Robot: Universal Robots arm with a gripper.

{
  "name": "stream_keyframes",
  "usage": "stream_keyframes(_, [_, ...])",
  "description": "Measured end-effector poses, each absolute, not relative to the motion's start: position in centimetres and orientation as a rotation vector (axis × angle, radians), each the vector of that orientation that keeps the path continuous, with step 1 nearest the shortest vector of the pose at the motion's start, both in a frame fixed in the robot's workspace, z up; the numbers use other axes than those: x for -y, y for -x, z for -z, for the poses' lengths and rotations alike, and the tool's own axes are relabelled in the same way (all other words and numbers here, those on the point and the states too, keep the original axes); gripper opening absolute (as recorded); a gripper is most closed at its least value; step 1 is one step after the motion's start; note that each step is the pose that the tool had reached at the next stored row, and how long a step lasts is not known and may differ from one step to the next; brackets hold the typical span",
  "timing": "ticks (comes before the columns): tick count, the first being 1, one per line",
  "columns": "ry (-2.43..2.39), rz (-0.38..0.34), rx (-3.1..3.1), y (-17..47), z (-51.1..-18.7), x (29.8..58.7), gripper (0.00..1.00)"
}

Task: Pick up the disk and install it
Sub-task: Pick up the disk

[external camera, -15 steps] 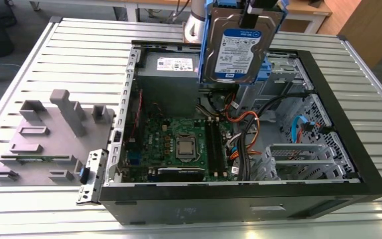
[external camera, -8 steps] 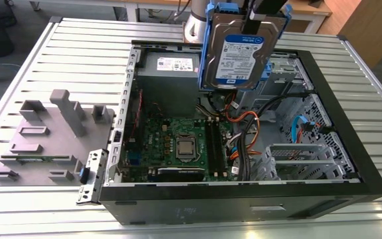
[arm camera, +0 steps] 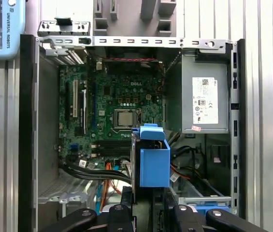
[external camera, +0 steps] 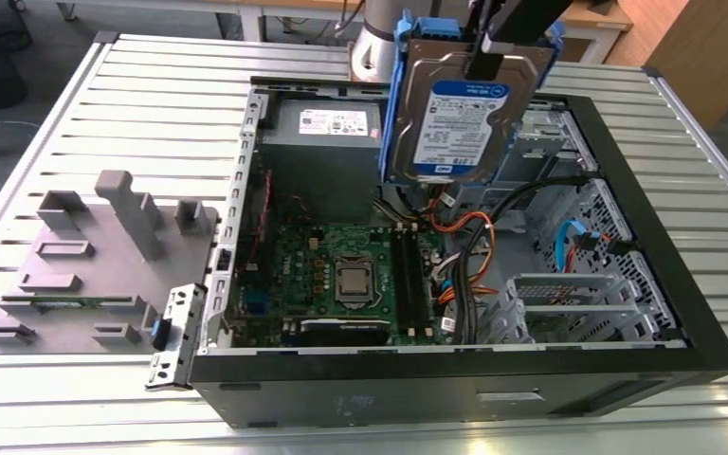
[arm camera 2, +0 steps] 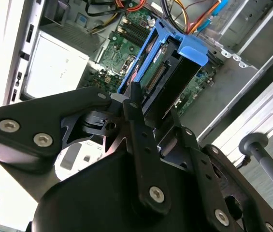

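Disk (external camera: 472,118) hung on edge from the gripper (external camera: 491,57), whose jaws were clamped across the top of its blue bracket (external camera: 402,57). It sat straight below them, with its long axis pointing down into the open computer case (external camera: 667,313). It appeared to hang free of the parts beneath, above the motherboard (external camera: 338,275) and just to the exterior view's right of the power supply (external camera: 323,128). In the first wrist view it stood over the memory slots beside the processor (arm camera: 125,117).
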State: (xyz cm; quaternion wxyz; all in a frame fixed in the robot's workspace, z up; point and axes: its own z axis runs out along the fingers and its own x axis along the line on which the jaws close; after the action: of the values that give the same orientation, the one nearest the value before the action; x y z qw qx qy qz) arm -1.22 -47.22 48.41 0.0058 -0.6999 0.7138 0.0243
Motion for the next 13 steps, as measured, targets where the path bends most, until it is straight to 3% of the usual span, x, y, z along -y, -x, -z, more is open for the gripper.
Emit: stream_keyframes(13, [2.191, -0.076, -2.234, 1.2, -48.4, 50.7, 0.35])
